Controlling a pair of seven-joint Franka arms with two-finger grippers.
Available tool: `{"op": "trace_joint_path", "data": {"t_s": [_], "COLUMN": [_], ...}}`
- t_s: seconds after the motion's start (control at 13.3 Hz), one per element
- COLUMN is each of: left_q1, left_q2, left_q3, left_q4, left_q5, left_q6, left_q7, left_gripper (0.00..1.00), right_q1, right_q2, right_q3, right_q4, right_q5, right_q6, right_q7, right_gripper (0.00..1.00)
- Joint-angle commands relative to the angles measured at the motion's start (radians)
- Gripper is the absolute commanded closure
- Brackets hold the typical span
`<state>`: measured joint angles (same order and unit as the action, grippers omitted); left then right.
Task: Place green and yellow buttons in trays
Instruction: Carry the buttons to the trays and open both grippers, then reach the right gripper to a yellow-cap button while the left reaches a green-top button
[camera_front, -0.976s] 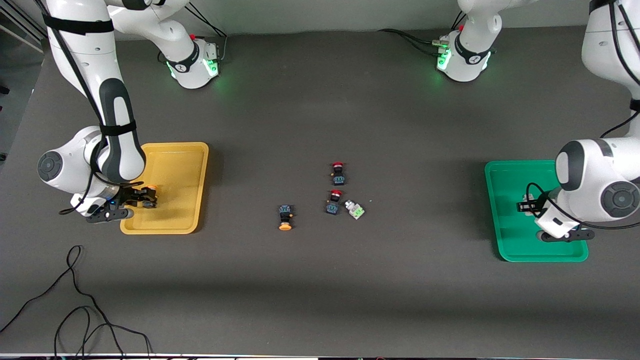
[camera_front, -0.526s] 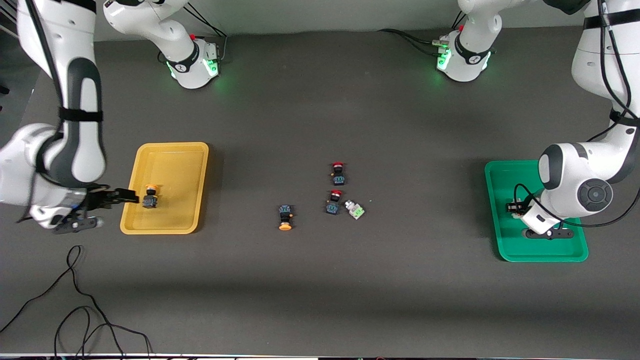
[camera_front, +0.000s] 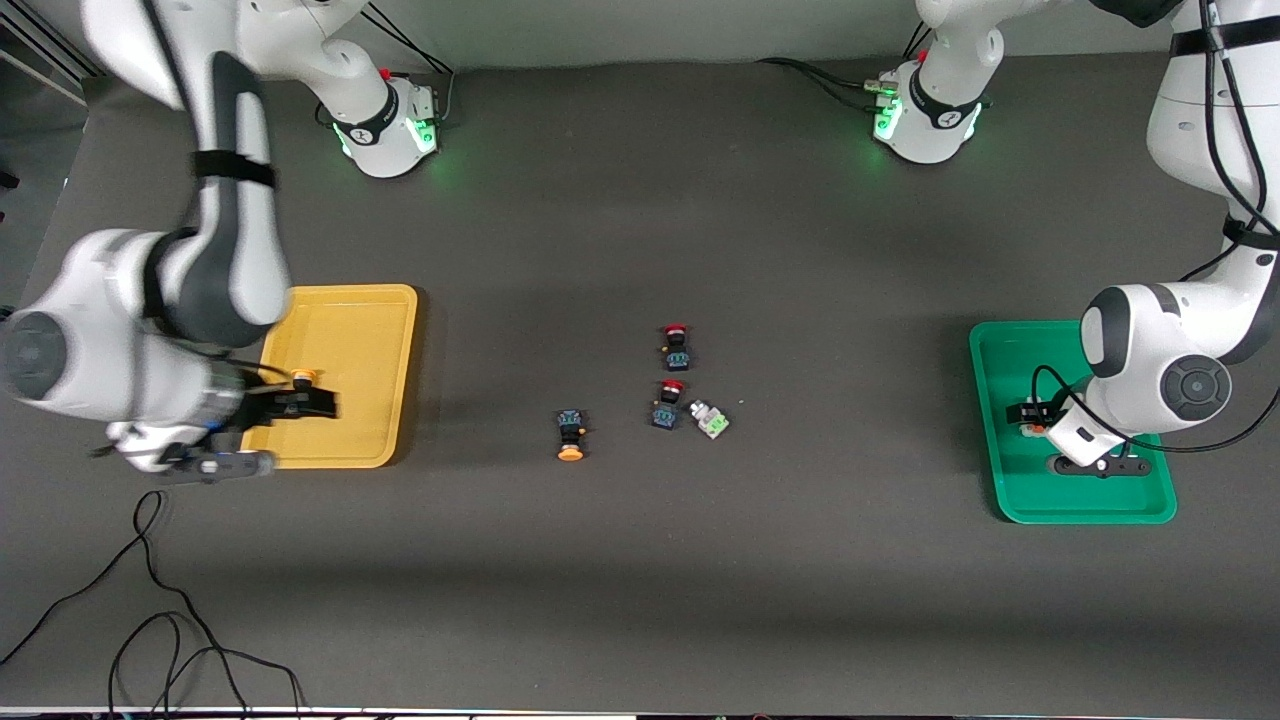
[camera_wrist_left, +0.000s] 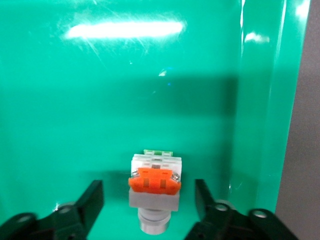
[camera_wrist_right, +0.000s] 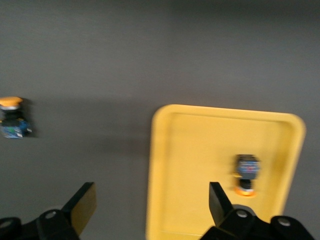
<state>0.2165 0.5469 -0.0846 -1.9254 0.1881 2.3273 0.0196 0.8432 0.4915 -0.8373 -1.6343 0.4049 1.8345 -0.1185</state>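
A yellow-capped button (camera_front: 303, 377) lies in the yellow tray (camera_front: 370, 340). My right gripper (camera_front: 305, 404) hangs open and empty over that tray's edge; its wrist view shows the tray (camera_wrist_right: 200, 150), the button in it (camera_wrist_right: 247, 175) and the open right gripper (camera_wrist_right: 150, 202). My left gripper (camera_front: 1030, 415) is low in the green tray (camera_front: 1010, 500). It is open (camera_wrist_left: 148, 200), with a grey-white button with an orange face (camera_wrist_left: 154, 186) lying on the tray floor (camera_wrist_left: 100, 100) between the fingers (camera_wrist_left: 86, 204), gaps on both sides. A second yellow-capped button (camera_front: 570, 436) and a grey-white button with a green face (camera_front: 711, 420) lie mid-table.
Two red-capped dark switches (camera_front: 676, 345) (camera_front: 667, 403) lie beside the green-faced button. Black cables (camera_front: 150, 600) trail on the table near the front camera at the right arm's end. The second yellow-capped button also shows in the right wrist view (camera_wrist_right: 12, 117).
My right gripper let go of the yellow-capped button in the yellow tray, drew off it, then came back over the tray's edge. My left gripper came down into the green tray and opened.
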Motion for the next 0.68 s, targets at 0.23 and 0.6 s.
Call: {"op": "trace_joint_path", "data": {"t_s": [0.23,0.6], "left_q1": [-0.011,-0.035], "left_q2": [-0.133,-0.133], "left_q3": [-0.046,-0.121], "left_q4": [0.165,0.480], "left_q5": [-0.036,-0.157], "left_q6": [-0.420,-0.840], "left_q7": [-0.003,-0.087], "left_gripper": [0.17,0.15], "right_q1": [0.022,0.024], "right_q2": [0.145,0.191], "right_q3": [0.211,0.328], "right_q4": [0.168,0.203], "right_q5": [0.011,0.011], "right_q6": [0.075,0.172], "right_q7": [0.390,0.513], "right_gripper": [0.00,0.00]}}
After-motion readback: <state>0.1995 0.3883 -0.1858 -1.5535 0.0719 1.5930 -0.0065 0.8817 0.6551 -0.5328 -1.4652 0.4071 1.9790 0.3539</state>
